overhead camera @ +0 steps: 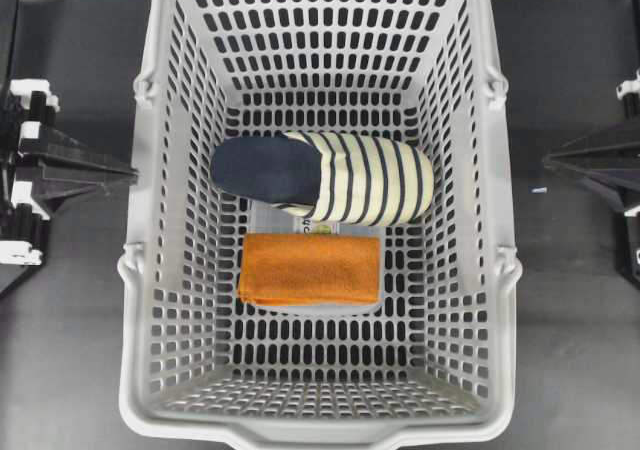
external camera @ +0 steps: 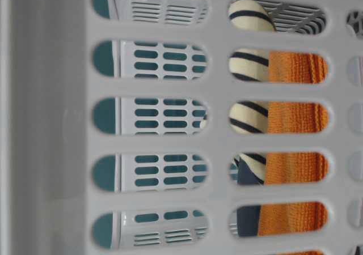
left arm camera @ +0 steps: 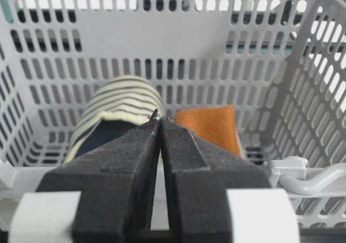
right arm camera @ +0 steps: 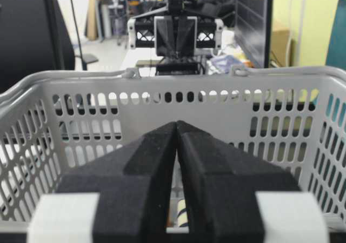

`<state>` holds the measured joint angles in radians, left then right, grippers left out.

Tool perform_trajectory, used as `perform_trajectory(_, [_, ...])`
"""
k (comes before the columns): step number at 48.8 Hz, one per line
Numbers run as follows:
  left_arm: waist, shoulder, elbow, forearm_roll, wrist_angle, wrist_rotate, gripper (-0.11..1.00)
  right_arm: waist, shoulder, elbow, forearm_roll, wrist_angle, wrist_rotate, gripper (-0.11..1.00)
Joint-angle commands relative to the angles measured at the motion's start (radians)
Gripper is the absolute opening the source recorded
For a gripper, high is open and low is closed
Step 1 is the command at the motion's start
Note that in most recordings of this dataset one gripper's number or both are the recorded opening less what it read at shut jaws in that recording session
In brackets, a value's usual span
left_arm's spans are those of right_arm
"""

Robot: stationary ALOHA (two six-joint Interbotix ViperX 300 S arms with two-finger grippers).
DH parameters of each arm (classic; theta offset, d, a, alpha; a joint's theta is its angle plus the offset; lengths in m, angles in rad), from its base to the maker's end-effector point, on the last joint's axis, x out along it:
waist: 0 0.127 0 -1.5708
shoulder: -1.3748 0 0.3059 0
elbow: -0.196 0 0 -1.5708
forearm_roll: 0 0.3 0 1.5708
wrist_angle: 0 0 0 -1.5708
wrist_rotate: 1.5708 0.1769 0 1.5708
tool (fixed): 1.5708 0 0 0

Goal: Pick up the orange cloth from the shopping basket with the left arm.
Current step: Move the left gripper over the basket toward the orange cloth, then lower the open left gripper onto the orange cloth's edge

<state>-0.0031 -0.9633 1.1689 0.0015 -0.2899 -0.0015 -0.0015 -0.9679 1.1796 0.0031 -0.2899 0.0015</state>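
Task had not started as far as the views showed. Orange cloth [overhead camera: 310,268] lay flat on the floor of the shopping basket [overhead camera: 330,432], roughly centred, just beside the striped slipper [overhead camera: 325,176] on the near side in the overhead view, partly covering a clear package [overhead camera: 300,225] (only its edge and a bit of label showed between the two). Left gripper [overhead camera: 128,174] sat outside the basket at its left wall, at about rim height, jaws pressed together and holding nothing; the left wrist view looked over the rim with the cloth ahead and slightly right of the tips. Right gripper [overhead camera: 552,160] was parked outside the opposite wall, jaws also pressed together, empty. Nothing done so far; what remained, in my judgement: open the left jaws, reach over the rim, descend onto the cloth, pinch, lift clear. Slipper sat close enough that the approach would likely need to favour the cloth's far edge from it.
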Motion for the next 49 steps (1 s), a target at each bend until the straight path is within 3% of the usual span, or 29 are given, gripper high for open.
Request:
perform_trajectory(1, [-0.006,0.002,-0.057,0.041,0.021,-0.037,0.06,0.005,0.011,-0.017,0.003,-0.008,0.009,0.0])
perform_trajectory(10, [-0.011,0.032,-0.178,0.041,0.202,-0.104,0.0,0.006,0.012,-0.018,0.018,0.025,0.044,0.0])
perform_trajectory(17, [-0.023,0.078,-0.296,0.043,0.4,-0.101,0.0,0.005,0.011,-0.023,0.02,0.052,0.075,0.0])
perform_trajectory(26, [-0.035,0.169,-0.437,0.043,0.569,-0.101,0.0,0.005,0.011,-0.046,0.02,0.137,0.106,0.02])
perform_trajectory(40, [-0.052,0.319,-0.588,0.043,0.718,-0.12,0.0,0.006,0.008,-0.066,0.02,0.186,0.109,0.77])
perform_trajectory(43, [-0.057,0.354,-0.62,0.043,0.727,-0.121,0.0,0.006,0.006,-0.069,0.021,0.193,0.109,0.81])
perform_trajectory(49, [-0.067,0.416,-0.667,0.043,0.756,-0.114,0.0,0.006,0.003,-0.069,0.021,0.192,0.107,0.75])
